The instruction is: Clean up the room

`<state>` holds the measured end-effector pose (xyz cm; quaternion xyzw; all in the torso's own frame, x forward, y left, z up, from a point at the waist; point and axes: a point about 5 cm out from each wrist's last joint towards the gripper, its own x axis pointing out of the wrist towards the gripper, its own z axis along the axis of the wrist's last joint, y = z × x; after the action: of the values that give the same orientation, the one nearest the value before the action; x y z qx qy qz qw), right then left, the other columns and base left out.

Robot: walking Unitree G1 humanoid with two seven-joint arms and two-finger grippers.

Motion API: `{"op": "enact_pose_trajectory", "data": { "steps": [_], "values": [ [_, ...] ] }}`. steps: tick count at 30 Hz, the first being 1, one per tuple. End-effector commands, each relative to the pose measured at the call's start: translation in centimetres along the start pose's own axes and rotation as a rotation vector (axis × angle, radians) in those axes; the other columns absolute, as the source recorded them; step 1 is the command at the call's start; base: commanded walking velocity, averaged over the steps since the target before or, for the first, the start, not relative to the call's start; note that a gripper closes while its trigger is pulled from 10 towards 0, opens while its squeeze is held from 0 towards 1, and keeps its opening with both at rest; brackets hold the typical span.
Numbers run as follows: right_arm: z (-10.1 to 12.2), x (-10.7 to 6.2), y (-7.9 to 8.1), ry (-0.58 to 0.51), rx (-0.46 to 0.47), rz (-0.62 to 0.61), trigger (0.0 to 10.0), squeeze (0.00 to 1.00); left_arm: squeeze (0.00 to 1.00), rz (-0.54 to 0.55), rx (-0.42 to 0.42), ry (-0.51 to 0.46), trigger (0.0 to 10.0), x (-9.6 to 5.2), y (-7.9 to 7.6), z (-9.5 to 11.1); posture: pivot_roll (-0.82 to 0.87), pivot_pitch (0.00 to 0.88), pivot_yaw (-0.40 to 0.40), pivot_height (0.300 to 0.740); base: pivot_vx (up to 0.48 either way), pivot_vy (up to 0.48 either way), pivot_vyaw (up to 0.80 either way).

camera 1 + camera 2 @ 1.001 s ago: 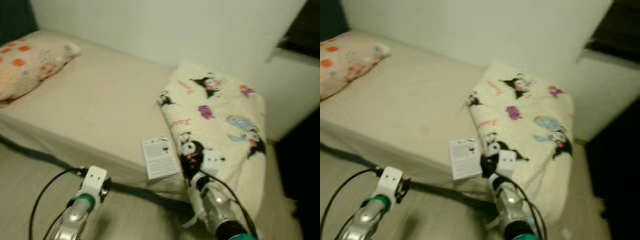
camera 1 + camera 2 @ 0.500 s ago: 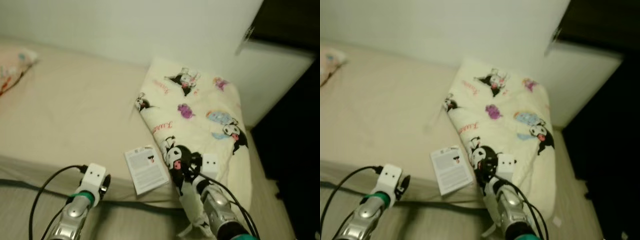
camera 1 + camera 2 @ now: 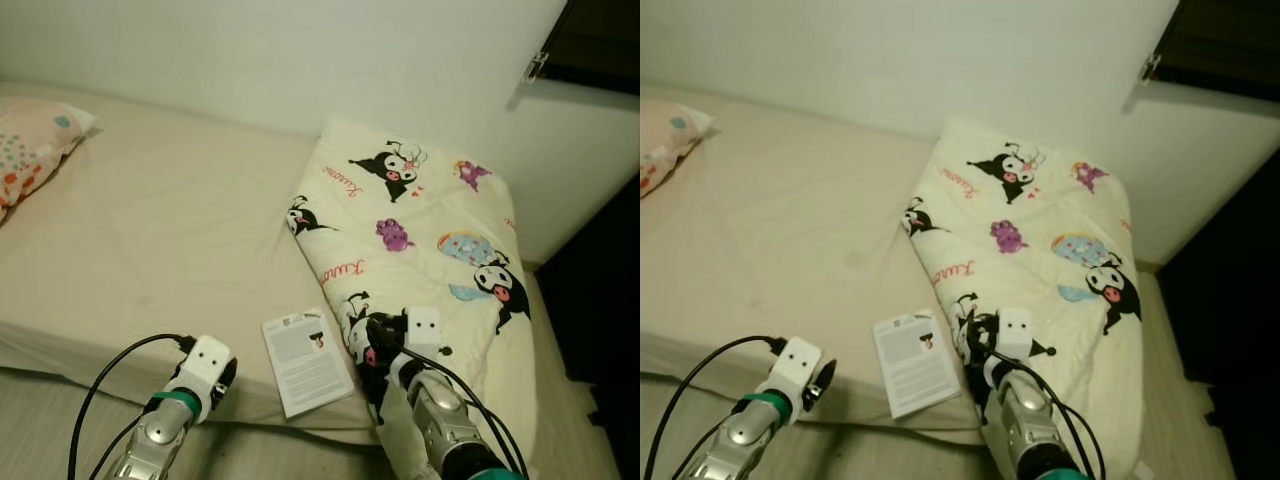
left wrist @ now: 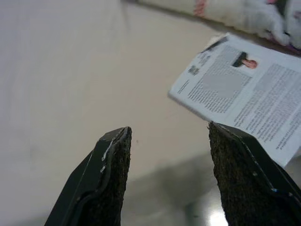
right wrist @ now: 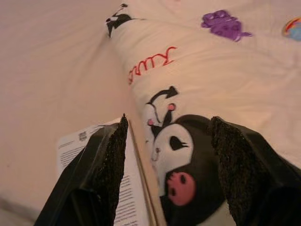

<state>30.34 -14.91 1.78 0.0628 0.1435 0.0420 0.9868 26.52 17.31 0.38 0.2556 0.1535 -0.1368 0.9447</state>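
A white printed booklet [image 3: 306,363] lies flat on the beige bed [image 3: 170,230] near its front edge. Beside it, a folded cream blanket [image 3: 430,240] with cartoon prints covers the bed's right end. My left gripper [image 4: 164,176] is open, low in front of the bed edge, with the booklet [image 4: 244,94] just beyond its fingertips. My right gripper [image 5: 164,174] is open too, hovering over the blanket's near corner [image 5: 188,155] and the booklet's edge [image 5: 101,174]. Nothing is held by either one.
A pillow [image 3: 35,150] with orange and teal dots rests at the bed's far left. A white wall [image 3: 300,60] runs behind the bed. A dark gap [image 3: 600,300] opens at the right, beside a white ledge.
The camera has swung, so the whole scene shifted and the pillow stayed in sight. Both arms have shifted at the bed edge, fingers still open.
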Motion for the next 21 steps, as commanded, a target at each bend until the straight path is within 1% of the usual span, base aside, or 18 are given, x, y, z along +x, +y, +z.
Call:
{"op": "enact_pose_trajectory", "data": {
  "steps": [1,2,4,5,6,9,16,18,19,20,21],
  "values": [
    [-1.0,-0.5,-0.4,0.034,0.004,-0.015,10.0,0.00,0.00,-0.058,0.152,-0.018,10.0,-0.7,-1.1,-0.7,0.09,0.003,-0.015,0.740,0.000,0.000,0.00],
    [-1.0,-0.5,-0.4,0.034,0.004,-0.015,10.0,0.00,0.00,-0.058,0.152,-0.018,10.0,-0.7,-1.1,-0.7,0.09,0.003,-0.015,0.740,0.000,0.000,0.00],
    [-1.0,-0.5,-0.3,0.023,0.008,-0.005,10.0,0.00,0.00,-0.100,0.289,-0.046,10.0,-1.2,-1.7,-1.0,0.09,0.009,-0.014,0.735,0.000,0.000,0.00],
    [-1.0,-0.5,-0.3,0.023,0.008,-0.005,10.0,0.00,0.00,-0.100,0.289,-0.046,10.0,-1.2,-1.7,-1.0,0.09,0.009,-0.014,0.735,0.000,0.000,0.00],
    [-0.9,-0.6,-0.1,0.013,0.008,0.003,10.0,0.00,0.00,-0.135,0.370,-0.062,10.0,-1.5,-2.0,-1.3,0.09,0.009,-0.014,0.725,0.000,0.000,0.00],
    [-0.9,-0.6,-0.1,0.011,-0.002,0.001,10.0,0.00,0.00,-0.159,0.417,-0.070,10.0,-1.5,-2.2,-1.4,0.09,0.013,-0.015,0.710,0.000,0.000,0.00],
    [-1.0,-0.6,-0.4,0.027,-0.008,-0.016,10.0,0.00,0.00,-0.154,0.439,-0.093,10.0,-1.4,-2.3,-1.1,0.08,0.013,-0.019,0.686,0.000,0.000,0.00],
    [-1.0,-0.6,-0.7,0.036,0.002,-0.028,10.0,0.00,0.00,-0.124,0.401,-0.089,10.0,-1.2,-2.0,-1.0,0.08,0.012,-0.020,0.686,0.000,0.000,0.00],
    [-1.0,-0.6,-0.7,0.036,0.002,-0.028,10.0,0.00,0.00,-0.124,0.401,-0.089,10.0,-1.2,-2.0,-1.0,0.08,0.012,-0.020,0.686,0.000,0.000,0.00],
    [-1.1,-0.6,-0.8,0.040,-0.002,-0.027,10.0,0.00,0.00,-0.078,0.324,-0.068,10.0,-0.9,-1.6,-0.9,0.08,0.012,-0.020,0.686,0.000,0.000,-0.77],
    [-1.1,-0.6,-0.8,0.040,-0.002,-0.027,10.0,0.00,0.00,-0.078,0.324,-0.068,10.0,-0.9,-1.6,-0.9,0.08,0.012,-0.020,0.686,0.000,0.000,-0.77]
  ]
}}
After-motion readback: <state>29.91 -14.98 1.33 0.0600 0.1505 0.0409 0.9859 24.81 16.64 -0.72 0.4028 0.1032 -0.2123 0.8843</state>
